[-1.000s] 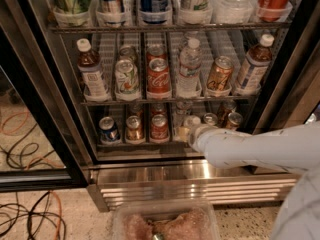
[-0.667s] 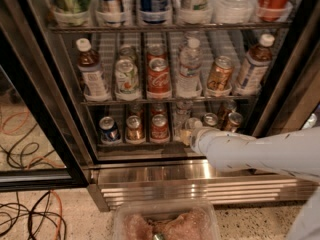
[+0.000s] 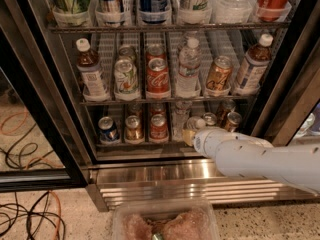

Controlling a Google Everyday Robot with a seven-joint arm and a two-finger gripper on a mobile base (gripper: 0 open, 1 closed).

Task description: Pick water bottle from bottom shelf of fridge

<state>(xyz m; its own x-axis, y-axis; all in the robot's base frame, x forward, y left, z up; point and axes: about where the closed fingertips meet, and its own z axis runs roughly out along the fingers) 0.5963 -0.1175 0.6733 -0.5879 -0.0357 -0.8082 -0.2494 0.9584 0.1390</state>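
Observation:
The fridge (image 3: pixel 46 109) stands open in front of me. Its bottom shelf (image 3: pixel 145 145) holds a blue can (image 3: pixel 107 129), a gold can (image 3: pixel 133 128), a red can (image 3: pixel 158 126) and more cans at the right (image 3: pixel 231 120). The water bottle (image 3: pixel 179 117), clear and ribbed, stands in the lane right of the red can. My white arm (image 3: pixel 260 159) reaches in from the right at bottom-shelf height. My gripper (image 3: pixel 190 134) is at the front of the shelf, right beside the water bottle's lower right side. The arm hides part of the gripper.
The middle rack holds brown-liquid bottles (image 3: pixel 91 71) (image 3: pixel 251 66), cans and another clear bottle (image 3: pixel 189 66). A ribbed steel base (image 3: pixel 160 184) runs below. The black door frame (image 3: pixel 35 134) is at left, cables (image 3: pixel 25 216) lie on the floor, and a clear tub (image 3: pixel 162 224) sits below.
The arm and gripper have shifted a little; the gripper stays at the front of the bottom shelf by the water bottle.

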